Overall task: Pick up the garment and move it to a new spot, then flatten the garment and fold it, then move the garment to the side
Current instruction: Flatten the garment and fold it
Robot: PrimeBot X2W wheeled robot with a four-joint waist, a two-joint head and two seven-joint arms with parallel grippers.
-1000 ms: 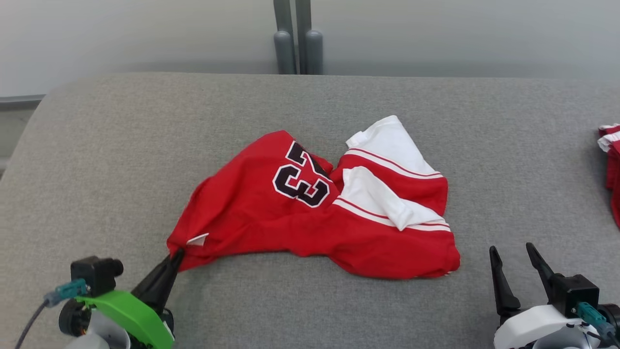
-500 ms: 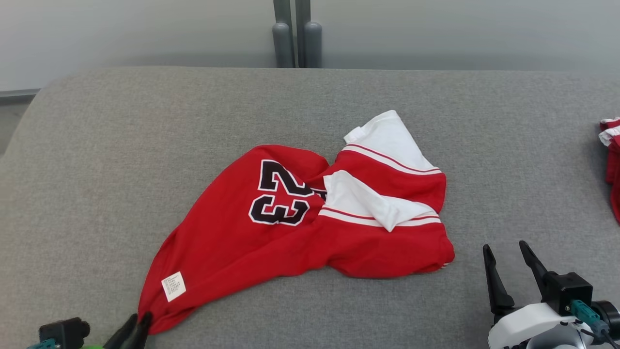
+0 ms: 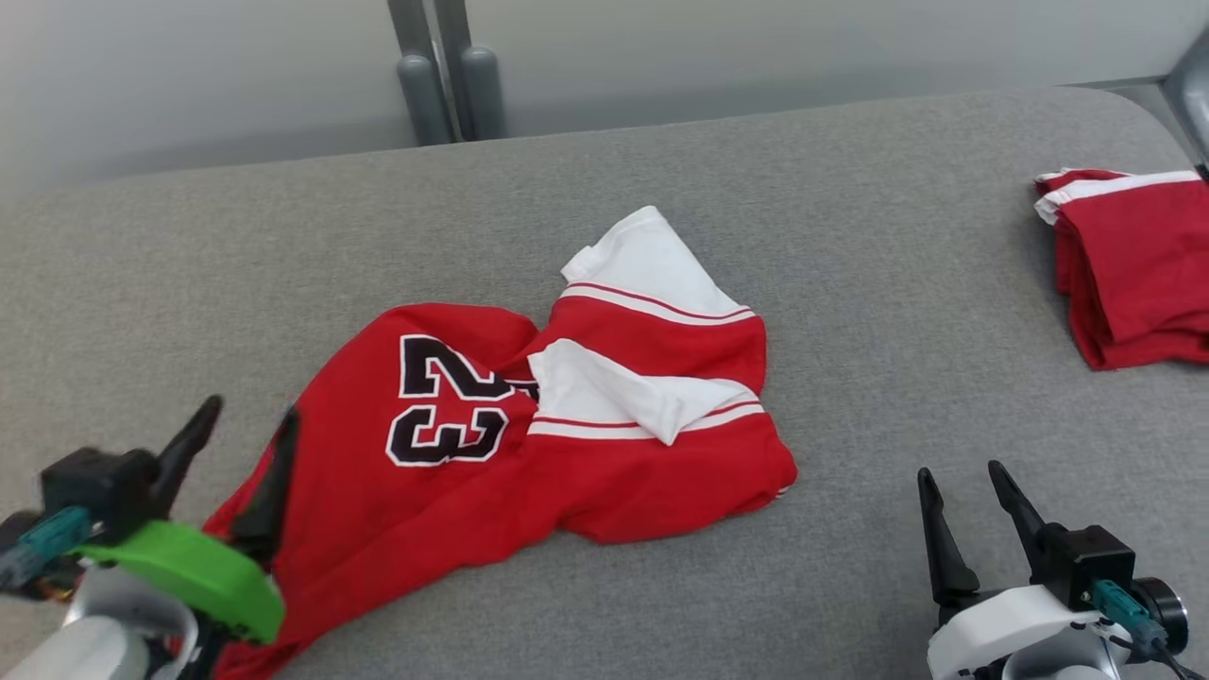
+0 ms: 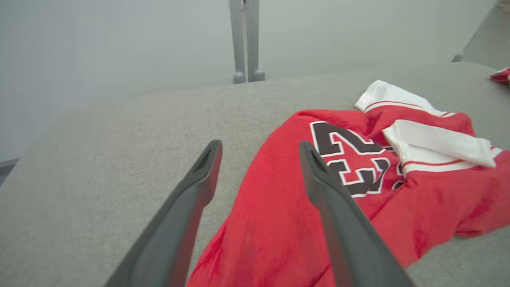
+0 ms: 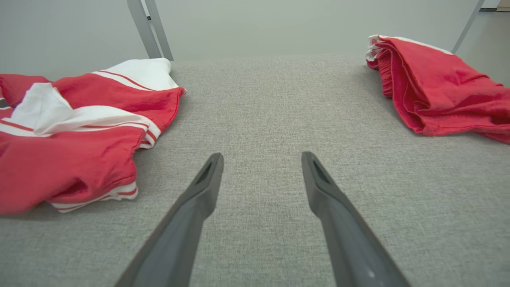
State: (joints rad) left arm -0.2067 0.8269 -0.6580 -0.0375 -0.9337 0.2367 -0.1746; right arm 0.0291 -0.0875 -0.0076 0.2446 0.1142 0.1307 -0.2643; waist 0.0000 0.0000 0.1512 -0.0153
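A crumpled red garment (image 3: 491, 463) with white striped panels and a black "23" lies on the grey padded surface (image 3: 850, 283), near the front left. My left gripper (image 3: 250, 420) hovers open over its near-left corner; in the left wrist view that gripper (image 4: 259, 149) has nothing between its fingers, and the garment (image 4: 378, 175) spreads to the right below them. Off the garment's right edge, my right gripper (image 3: 959, 477) stands open above bare fabric. Its own view shows the right gripper (image 5: 261, 159) empty, with the garment (image 5: 71, 131) at left.
A second red garment (image 3: 1133, 274), folded, lies at the far right of the surface, also in the right wrist view (image 5: 442, 91). Two grey posts (image 3: 444, 80) rise behind the back edge. The surface's right corner curves away at upper right.
My left gripper has let go of the garment's corner after dragging it toward the near left, and has lifted open. The head camera has turned right. The right gripper has shifted slightly to the right.
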